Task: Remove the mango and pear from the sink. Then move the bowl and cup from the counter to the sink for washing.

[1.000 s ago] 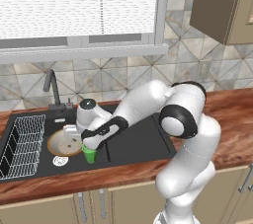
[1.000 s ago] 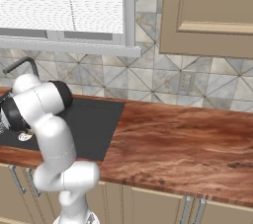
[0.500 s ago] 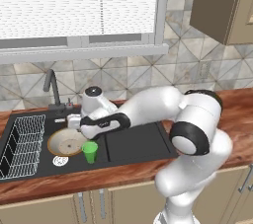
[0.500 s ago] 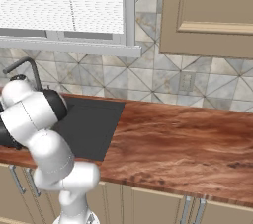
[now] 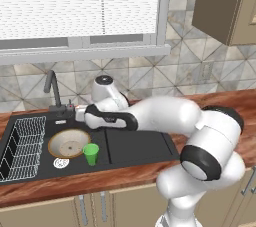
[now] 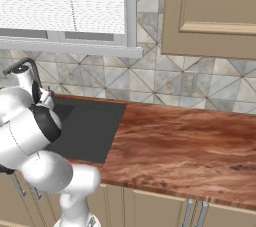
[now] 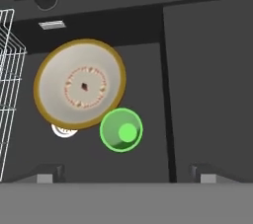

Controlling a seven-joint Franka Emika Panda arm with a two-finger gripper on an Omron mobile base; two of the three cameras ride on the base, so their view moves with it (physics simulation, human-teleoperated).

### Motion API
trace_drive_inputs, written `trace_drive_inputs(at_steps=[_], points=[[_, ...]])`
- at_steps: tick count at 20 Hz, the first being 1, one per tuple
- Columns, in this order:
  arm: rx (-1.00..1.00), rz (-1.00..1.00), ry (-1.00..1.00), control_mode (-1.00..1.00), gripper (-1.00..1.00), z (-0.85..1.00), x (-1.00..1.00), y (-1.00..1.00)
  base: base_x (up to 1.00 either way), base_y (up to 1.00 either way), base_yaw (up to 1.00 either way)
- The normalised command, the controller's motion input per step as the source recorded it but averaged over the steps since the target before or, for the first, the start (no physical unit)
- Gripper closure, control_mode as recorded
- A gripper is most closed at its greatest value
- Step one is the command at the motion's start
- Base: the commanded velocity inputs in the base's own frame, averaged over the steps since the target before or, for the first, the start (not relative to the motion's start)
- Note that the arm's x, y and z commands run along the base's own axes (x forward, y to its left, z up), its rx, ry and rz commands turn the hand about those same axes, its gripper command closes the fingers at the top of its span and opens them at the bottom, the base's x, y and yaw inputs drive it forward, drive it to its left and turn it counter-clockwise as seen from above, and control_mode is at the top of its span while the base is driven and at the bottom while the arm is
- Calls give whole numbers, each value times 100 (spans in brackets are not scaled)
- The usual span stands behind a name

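So the arm has pulled up and back from the cup [image 5: 91, 153] since a second ago, when the hand was right down on it; the cup now stands on its own in the sink [image 5: 135, 146].

Left base view: the bright green cup sits upright in the basin, just beside the front right edge of the tan bowl [image 5: 69, 142], maybe touching it. White wire rack [image 5: 22, 143] on the left, dark faucet [image 5: 52, 87] behind. The hand hangs above the basin near the faucet.

Right base view: the reddish wood-grain worktop [image 6: 185, 146] runs right of the sink's flat black drainboard.

Hand view: looking straight down, the bowl has a speckled ring inside and a tan rim, the cup at its lower right. End effector [image 7: 123, 177] fingers are spread wide, holding nothing. No readable writing anywhere.
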Motion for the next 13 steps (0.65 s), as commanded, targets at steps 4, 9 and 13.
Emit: trace_drive_inputs(at_steps=[4, 9, 13], points=[[0, 3, 0, -100, -100, 40, -16, -39, 0, 0, 0], [0, 7, 0, -100, -100, 34, -17, -43, 0, 0, 0], [0, 14, -2, -100, -100, 23, -17, -48, 0, 0, 0]])
